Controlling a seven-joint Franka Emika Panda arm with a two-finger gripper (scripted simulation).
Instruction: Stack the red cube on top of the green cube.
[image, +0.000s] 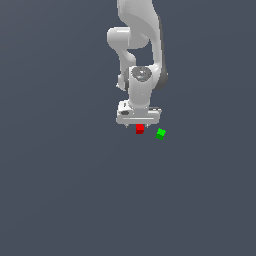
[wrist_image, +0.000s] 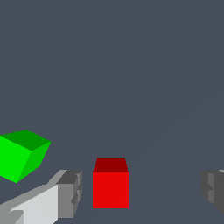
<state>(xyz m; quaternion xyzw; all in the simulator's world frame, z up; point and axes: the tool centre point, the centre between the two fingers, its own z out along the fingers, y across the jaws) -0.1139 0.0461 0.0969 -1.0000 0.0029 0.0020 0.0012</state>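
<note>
Right now the white gripper (image: 139, 126) is down low over the floor (image: 60, 190), and the red cube (image: 140, 129) sits beneath it. On the wrist view the picture is clear: one grey pad (wrist_image: 70, 194) stands just beside the red cube (wrist_image: 110, 188) with a sliver of gap, while the other pad (wrist_image: 213, 190) is well apart from it, so the jaws are spread wide and nothing is gripped. The cube looks off-centre, nearer one finger. Moving to the exterior view's right, the green cube (image: 160, 134) rests on the floor near the red one, turned at an angle, not touching it. This reads as the approach: the open fingers are above the red cube but not yet down around it. Next call is to centre over the red cube, go down around it, squeeze, lift clear, then carry it over the green cube.
</note>
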